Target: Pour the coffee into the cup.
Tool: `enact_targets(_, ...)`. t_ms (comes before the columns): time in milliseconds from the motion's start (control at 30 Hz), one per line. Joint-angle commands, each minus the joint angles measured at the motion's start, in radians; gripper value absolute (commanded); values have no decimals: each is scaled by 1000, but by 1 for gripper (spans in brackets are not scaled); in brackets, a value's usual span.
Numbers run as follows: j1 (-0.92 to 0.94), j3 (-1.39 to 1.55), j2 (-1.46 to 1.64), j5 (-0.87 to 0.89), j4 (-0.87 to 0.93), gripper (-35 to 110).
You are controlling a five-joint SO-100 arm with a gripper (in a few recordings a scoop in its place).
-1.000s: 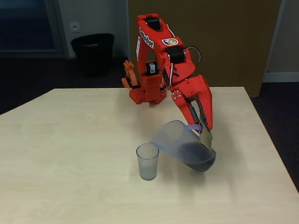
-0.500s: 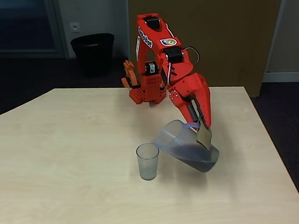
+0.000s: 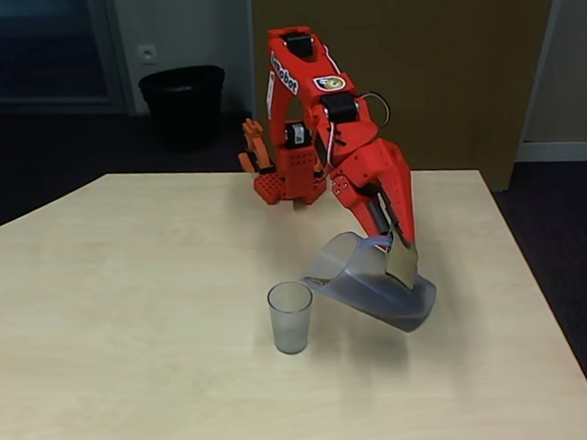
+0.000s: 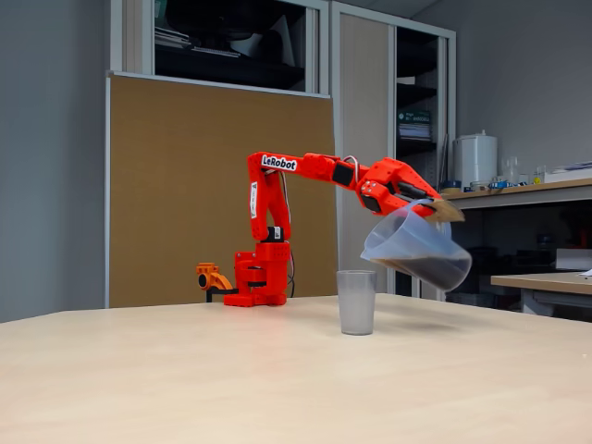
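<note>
- The gripper [image 3: 393, 246] [image 4: 427, 205] pinches the bluish handle [image 3: 402, 263] of a clear plastic jug [image 3: 372, 287] [image 4: 416, 250], holding it up off the table [image 3: 130, 320] [image 4: 185, 370].
- The jug is tipped steeply, its mouth and spout pointing toward the cup [image 3: 290, 317] [image 4: 356, 302] and its base raised on the far side from the cup.
- In a fixed view the spout [image 3: 312, 281] sits just above and beside the cup's rim, to the right of it; from the side, the jug's lower edge [image 4: 370, 252] hangs just over the right side of the cup's rim.
- The coffee [image 4: 435, 268] shows as a dark pool in the low side of the tilted jug; whether any is running out cannot be told.
- The cup stands upright on the table, near the middle, in front of the red arm [image 3: 318, 129] [image 4: 296, 166]; its contents cannot be made out.
- The arm's base [image 3: 286, 181] [image 4: 254, 277] is fixed at the far edge of the table.
- A black bin [image 3: 183, 105] stands on the floor behind the table.
</note>
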Motion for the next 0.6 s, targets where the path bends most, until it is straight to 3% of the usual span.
enact_targets(0, 3, 2, 74, 18, -31, 0)
enact_targets(567, 43, 3, 69, 61, -72, 0)
